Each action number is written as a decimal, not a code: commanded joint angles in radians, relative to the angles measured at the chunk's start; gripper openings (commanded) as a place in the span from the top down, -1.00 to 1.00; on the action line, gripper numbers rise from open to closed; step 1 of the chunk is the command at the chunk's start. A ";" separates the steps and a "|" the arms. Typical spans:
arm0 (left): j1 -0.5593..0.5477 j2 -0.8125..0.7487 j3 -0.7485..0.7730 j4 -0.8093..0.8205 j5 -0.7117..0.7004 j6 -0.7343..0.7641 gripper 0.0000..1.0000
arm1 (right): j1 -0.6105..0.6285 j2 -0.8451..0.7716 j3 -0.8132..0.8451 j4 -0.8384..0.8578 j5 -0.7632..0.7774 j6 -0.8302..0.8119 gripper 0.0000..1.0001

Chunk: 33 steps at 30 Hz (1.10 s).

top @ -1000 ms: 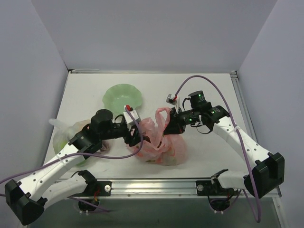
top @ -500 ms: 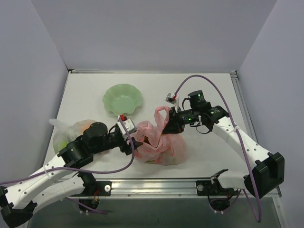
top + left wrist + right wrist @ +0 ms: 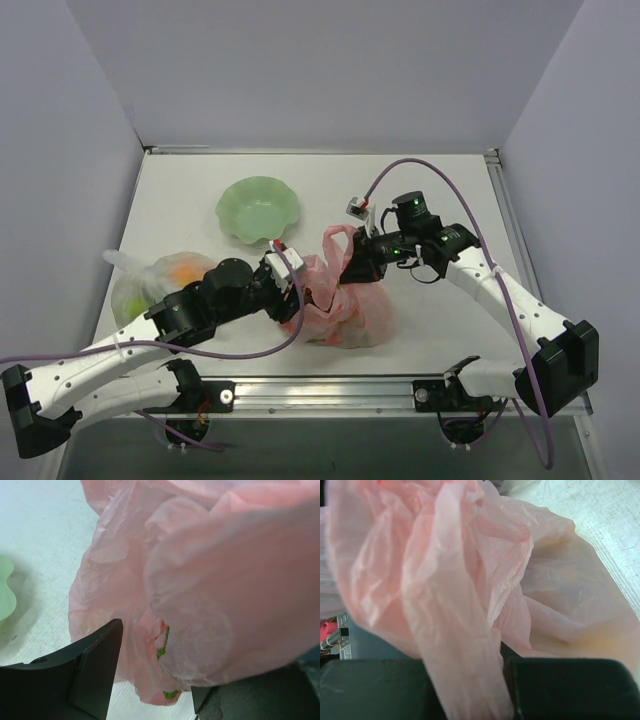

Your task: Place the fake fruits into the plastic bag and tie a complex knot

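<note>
The pink plastic bag (image 3: 340,305) lies crumpled at the table's front middle. Pale yellow and green shapes show dimly through its skin (image 3: 600,645), so the fake fruits are mostly hidden inside. My right gripper (image 3: 352,262) is shut on a twisted handle strip of the bag (image 3: 455,630) and holds it up above the bag's body; in the right wrist view the gripper (image 3: 465,666) shows the strip running between its jaws. My left gripper (image 3: 296,287) is at the bag's left side. Its jaws stand apart around a hanging fold of the bag (image 3: 150,680), which bears green and red marks.
A light green wavy bowl (image 3: 258,208) stands behind the bag, and its rim shows in the left wrist view (image 3: 5,595). A clear bag of fruits (image 3: 150,285) lies at the left, beside my left arm. The table's metal front rail (image 3: 330,390) runs along the near edge.
My left gripper pulled back toward the near left, then came forward again to the bag's left side. My right gripper has held the handle strip almost still.
</note>
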<state>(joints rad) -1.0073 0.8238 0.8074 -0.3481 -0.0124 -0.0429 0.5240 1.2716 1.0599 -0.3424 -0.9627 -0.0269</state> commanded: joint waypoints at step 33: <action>0.251 0.300 0.070 0.448 0.993 0.278 1.00 | 0.090 0.038 0.100 -0.155 -0.024 -0.287 -0.13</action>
<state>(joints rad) -0.7803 1.0992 0.8394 -0.0265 0.8700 0.2070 0.6014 1.3258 1.1431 -0.4801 -0.9558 -0.2485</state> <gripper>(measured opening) 0.033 0.539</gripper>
